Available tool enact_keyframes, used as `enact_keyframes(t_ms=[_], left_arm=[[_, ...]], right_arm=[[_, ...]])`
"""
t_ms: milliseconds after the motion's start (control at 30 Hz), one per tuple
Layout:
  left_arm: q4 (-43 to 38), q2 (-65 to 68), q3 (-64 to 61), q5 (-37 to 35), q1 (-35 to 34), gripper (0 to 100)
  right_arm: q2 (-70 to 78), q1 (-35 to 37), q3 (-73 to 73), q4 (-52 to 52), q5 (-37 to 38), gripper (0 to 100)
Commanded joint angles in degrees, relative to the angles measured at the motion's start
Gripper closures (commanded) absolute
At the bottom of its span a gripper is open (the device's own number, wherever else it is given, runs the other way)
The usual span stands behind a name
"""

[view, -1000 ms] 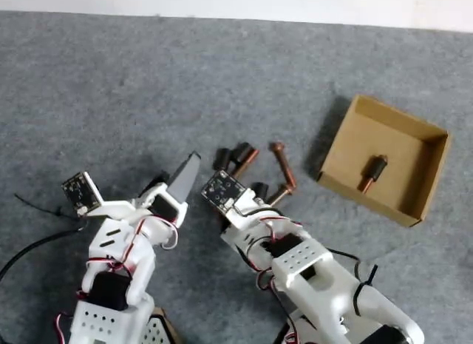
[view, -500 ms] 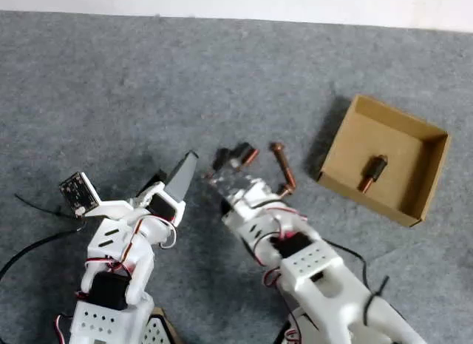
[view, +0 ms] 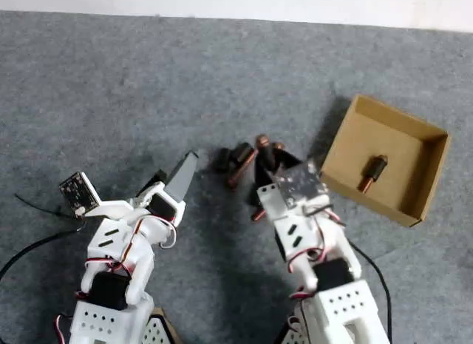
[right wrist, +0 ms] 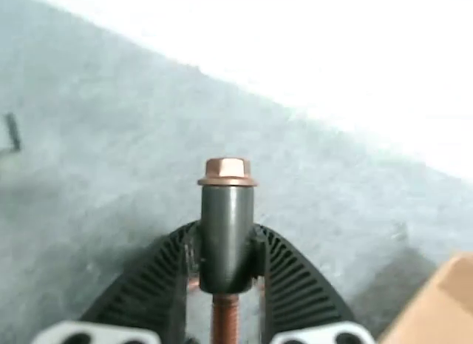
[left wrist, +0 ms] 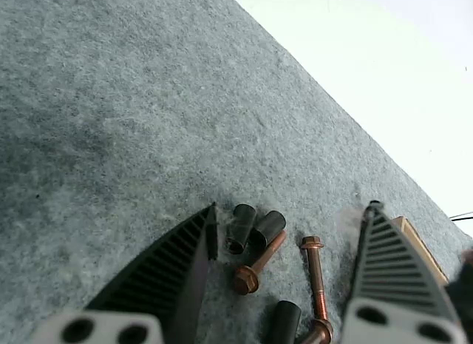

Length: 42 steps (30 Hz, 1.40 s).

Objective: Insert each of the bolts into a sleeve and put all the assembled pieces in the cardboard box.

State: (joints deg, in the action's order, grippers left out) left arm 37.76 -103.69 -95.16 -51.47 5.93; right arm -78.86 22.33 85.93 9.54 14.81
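Note:
My right gripper is shut on a black sleeve with a copper bolt through it, held upright with the hex head on top. In the high view the right gripper holds this piece just left of the cardboard box, where another assembled piece lies. On the carpet lie three loose sleeves and three loose bolts. My left gripper stands open and empty, short of these parts.
Grey carpet covers the table, with free room at the back and left. A white wall strip runs along the far edge. Black cables trail beside the left arm's base.
The right arm has swung to the right, toward the box, with the sleeve and bolt in its gripper. The left arm has stayed where it was.

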Motion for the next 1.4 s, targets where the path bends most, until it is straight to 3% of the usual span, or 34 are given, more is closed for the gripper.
enact_keyframes(t_ms=[0, 200, 433, 1000, 1267, 1367], left_arm=[[-1.0, -0.7, 0.4, -0.2, -0.3, 71], [-1.0, -0.7, 0.4, -0.2, -0.3, 71], [-1.0, -0.7, 0.3, -0.2, -0.3, 71], [-1.0, -0.7, -0.6, -0.1, -0.3, 71], [-1.0, -0.7, -0.6, -0.1, -0.3, 71], [-1.0, -0.7, -0.6, -0.1, -0.3, 71]], right_arm=[[-8.8, -5.3, 1.0, -0.4, -0.6, 99.4], [-13.1, -16.4, 2.0, 5.1, -0.7, 99.4], [-5.6, -27.9, 0.2, 4.3, -3.8, 99.4], [62.1, -42.6, -45.1, 3.5, -4.0, 99.0], [71.9, -48.7, -50.1, 3.5, -3.8, 98.0], [72.2, -48.0, -50.0, 5.1, 1.3, 90.2]])
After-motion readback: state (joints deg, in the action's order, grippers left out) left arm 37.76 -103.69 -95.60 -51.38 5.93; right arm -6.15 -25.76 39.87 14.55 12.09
